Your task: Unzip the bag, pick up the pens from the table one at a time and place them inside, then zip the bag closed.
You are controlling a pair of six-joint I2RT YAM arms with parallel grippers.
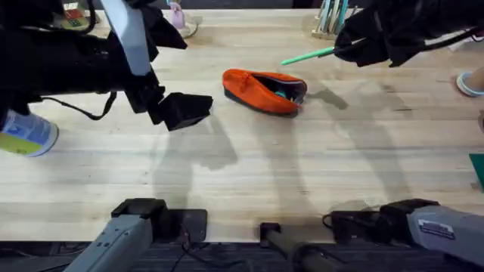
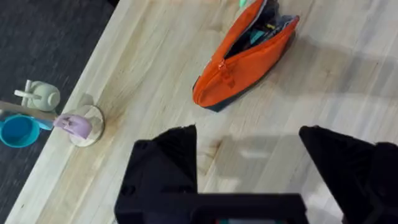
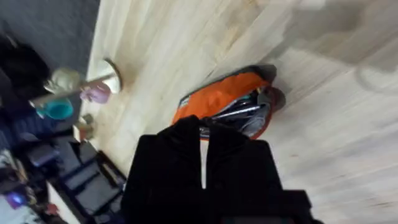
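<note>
The orange bag lies on the table at centre back, its right end gaping open with teal items inside. My right gripper hovers above and right of that opening, shut on a mint-green pen that sticks out to the left, toward the bag. In the right wrist view the fingers are pressed together over a thin pale strip, with the open bag beyond them. My left gripper hangs left of the bag, open and empty; its wrist view shows the spread fingers and the bag ahead.
A blue and yellow container sits at the left edge. A holder of upright sticks stands at the back right. A round stand with a pink piece is at the back, left of centre. Bare wood spans the front.
</note>
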